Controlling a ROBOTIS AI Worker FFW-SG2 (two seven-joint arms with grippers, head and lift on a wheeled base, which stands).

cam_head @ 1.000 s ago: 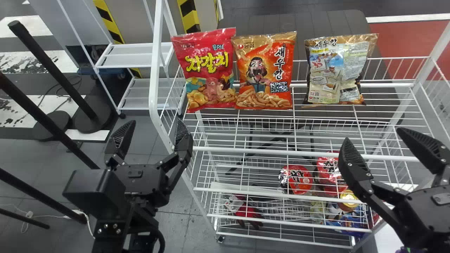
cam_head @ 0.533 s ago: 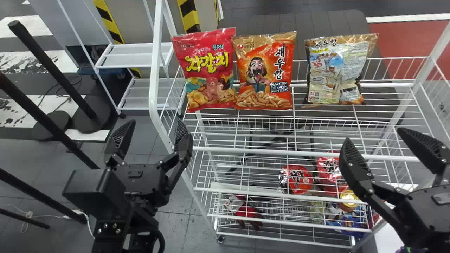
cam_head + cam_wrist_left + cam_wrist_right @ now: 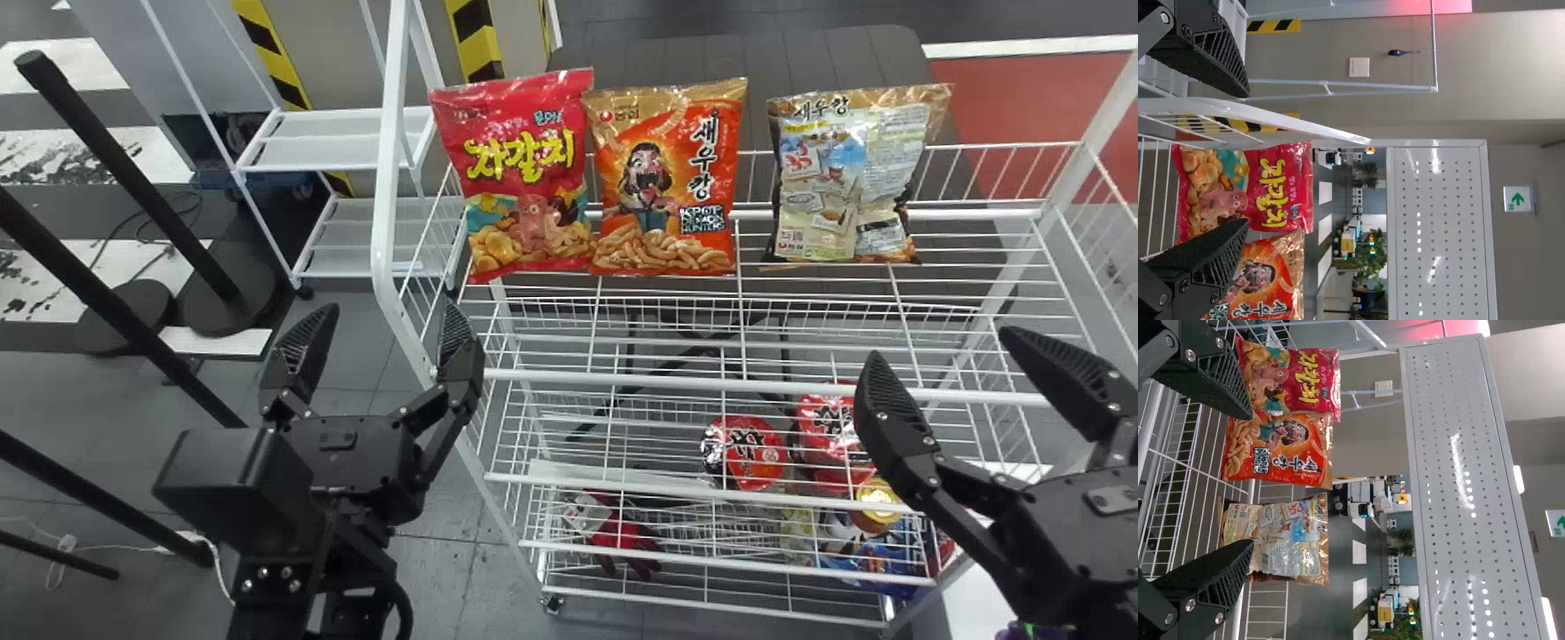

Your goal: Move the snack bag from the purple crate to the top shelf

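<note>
3 snack bags stand upright on the top shelf (image 3: 969, 214) of the white wire rack, toward its far side: a red bag (image 3: 529, 191) on the left, an orange bag (image 3: 671, 191) close beside it, and a tan bag (image 3: 845, 178) with its printed back facing the robot, on the right with a gap between it and the orange bag. Which of the 3 is the bag the task means I cannot tell; the tan bag, set off from the other 2, is my best guess. If so, the carrying and setting down look done, with both hands free of any load, and what is left would be to draw the arms clear. Nearer than the bags, at the rack's right front, is the right pincer (image 3: 939, 343), its 2 fingers well apart with nothing between them. The left pincer (image 3: 388, 309) is by the rack's left front corner, its fingers apart too and holding nothing. Both seem far enough from the bags that a straight pull back toward the robot should not disturb them. Lower in the rack sit 2 red packs (image 3: 745, 453) toward the right, a cup with a yellow lid (image 3: 876, 507) nearer, and red gloves (image 3: 625, 538) to the left. Outside the rack on the left, black poles (image 3: 129, 169) rise from the floor, so the left arm would want care if it swings that way.
</note>
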